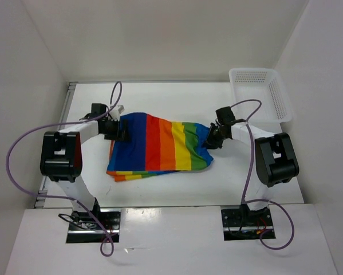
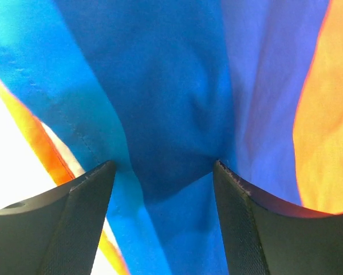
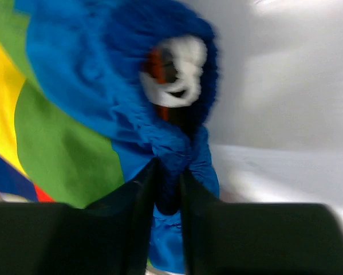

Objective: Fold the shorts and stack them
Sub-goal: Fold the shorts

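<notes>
Between the two arms, near the middle of the table, the rainbow-striped shorts [image 1: 160, 146] lie part lifted, their near edge doubled under. At their left end the left gripper [image 1: 121, 128] has blue cloth lying loose between jaws that stand apart. At the right end the right gripper [image 1: 212, 139] is pressed together on the gathered blue waistband. Toward the far right corner sits a white mesh basket [image 1: 281, 97]. Judged so, a regrasp is under way; next the left gripper should close on the cloth.

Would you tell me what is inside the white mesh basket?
The visible part of the basket floor looks empty. The shorts lie outside it, held by the right gripper only.
</notes>
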You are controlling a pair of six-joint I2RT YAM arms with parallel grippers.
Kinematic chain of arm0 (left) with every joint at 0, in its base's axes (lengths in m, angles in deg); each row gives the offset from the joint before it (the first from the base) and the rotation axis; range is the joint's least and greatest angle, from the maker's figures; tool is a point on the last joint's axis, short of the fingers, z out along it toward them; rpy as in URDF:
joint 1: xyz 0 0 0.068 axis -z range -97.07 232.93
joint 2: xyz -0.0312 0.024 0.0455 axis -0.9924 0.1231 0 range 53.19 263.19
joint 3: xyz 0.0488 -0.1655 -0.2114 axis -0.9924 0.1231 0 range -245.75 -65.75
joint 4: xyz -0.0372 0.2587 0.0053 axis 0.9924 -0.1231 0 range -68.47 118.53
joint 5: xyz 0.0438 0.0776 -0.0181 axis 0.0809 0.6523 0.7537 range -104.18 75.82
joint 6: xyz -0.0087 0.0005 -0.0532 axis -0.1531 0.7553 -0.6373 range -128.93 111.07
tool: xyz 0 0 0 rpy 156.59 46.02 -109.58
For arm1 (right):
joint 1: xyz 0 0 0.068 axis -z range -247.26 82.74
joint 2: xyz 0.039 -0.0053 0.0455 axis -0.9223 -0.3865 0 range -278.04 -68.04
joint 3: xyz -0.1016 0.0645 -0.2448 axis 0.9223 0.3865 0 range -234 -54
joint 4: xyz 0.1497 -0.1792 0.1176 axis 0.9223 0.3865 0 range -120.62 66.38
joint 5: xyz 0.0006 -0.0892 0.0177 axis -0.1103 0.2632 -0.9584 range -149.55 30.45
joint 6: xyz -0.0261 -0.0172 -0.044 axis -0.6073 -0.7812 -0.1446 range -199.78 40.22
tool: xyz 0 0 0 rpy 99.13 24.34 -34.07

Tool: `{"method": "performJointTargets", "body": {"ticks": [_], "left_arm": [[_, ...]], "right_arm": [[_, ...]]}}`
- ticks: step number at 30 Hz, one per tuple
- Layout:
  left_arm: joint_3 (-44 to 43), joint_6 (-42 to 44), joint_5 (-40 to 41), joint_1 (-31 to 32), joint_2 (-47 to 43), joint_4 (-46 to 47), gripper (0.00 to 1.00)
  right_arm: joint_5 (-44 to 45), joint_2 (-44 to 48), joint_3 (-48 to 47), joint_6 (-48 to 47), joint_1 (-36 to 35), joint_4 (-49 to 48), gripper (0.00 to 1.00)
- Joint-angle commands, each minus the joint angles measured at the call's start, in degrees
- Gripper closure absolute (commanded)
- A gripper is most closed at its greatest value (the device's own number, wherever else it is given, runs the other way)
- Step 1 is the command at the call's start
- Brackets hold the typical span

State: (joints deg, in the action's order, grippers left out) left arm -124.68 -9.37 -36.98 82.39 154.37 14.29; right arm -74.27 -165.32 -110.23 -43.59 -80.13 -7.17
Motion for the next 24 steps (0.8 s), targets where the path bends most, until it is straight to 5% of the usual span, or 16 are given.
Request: {"method": "performJointTargets", "body": {"ticks": [1,2,3,6,8,14,24], "left_arm": [[-6.43,0.45,2.32,-0.43,5.24,1.33,0.23],[-8.19,0.45,1.81,-0.95,5.77,1.32,0.22],[-9.60,0.45,1.28,-0.96,5.78,0.80,0.22],[-13.91,0.45,0.57,-2.54,3.85,-0.60,0.22],[-16.89,0.45,0.57,-2.54,1.75,-2.71,0.18],[-18.76,0.45,-2.68,-3.16,-4.31,-5.45,0.16],[-14.63,0.45,-6.28,-3.16,-9.95,-7.12,0.15]], "right_arm": [[-3.64,2.96,0.60,0.55,-2.43,-2.44,0.72],[-3.65,3.58,-0.28,-0.14,-3.30,-1.57,0.66],[-2.17,3.58,-1.07,-0.85,-3.31,-0.51,0.42],[5.89,8.23,-2.40,-1.47,-3.84,2.92,0.10],[9.69,11.04,-2.40,-2.08,-3.84,3.45,0.05],[8.84,3.26,-3.63,-3.14,-3.31,3.45,0.08],[3.65,-2.39,-1.87,-1.47,-3.31,-5.77,0.46]]}}
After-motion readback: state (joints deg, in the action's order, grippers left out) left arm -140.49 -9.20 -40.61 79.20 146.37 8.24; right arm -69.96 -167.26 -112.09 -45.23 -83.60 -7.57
